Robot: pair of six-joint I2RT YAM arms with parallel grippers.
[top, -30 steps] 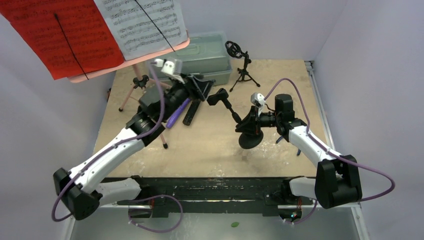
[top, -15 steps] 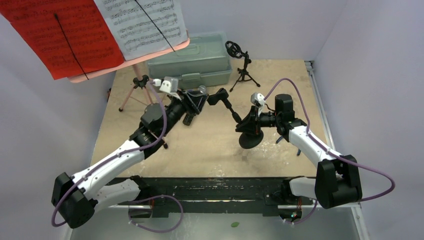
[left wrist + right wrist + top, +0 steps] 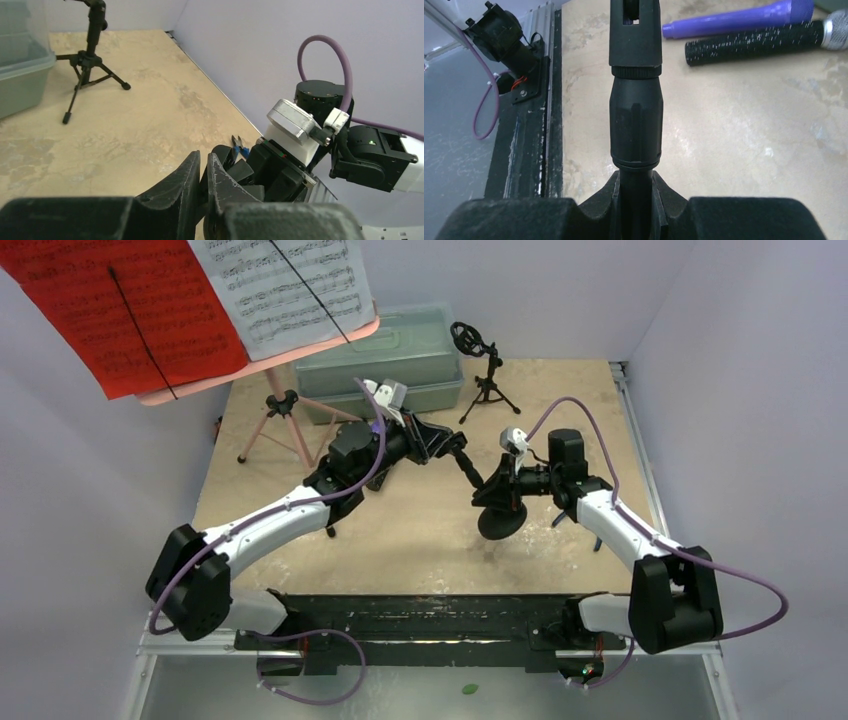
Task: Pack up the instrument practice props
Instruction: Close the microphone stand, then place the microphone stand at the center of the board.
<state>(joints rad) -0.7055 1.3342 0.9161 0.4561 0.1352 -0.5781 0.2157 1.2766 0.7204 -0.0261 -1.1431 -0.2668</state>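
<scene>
A black mic mount with a round base is held up, tilted, over mid-table. My right gripper is shut on its stem, fingers either side. My left gripper is at the mount's upper clip end, its fingers closed with a black part pinched between them. The purple microphone and the black silver-headed microphone lie side by side on the table beyond the stem. The pink tripod stands at the back left, carrying red and white sheet-music pages. A second small mic mount on tripod legs stands at the back.
The grey-green plastic case sits at the back, between the pink tripod and the small tripod mount. Blue-handled pliers lie on the table by my right arm. White walls close in both sides.
My left arm swung right from over the two microphones to the mount's upper end, and its jaws went from open to shut. My right arm and the mount's base stayed put.
</scene>
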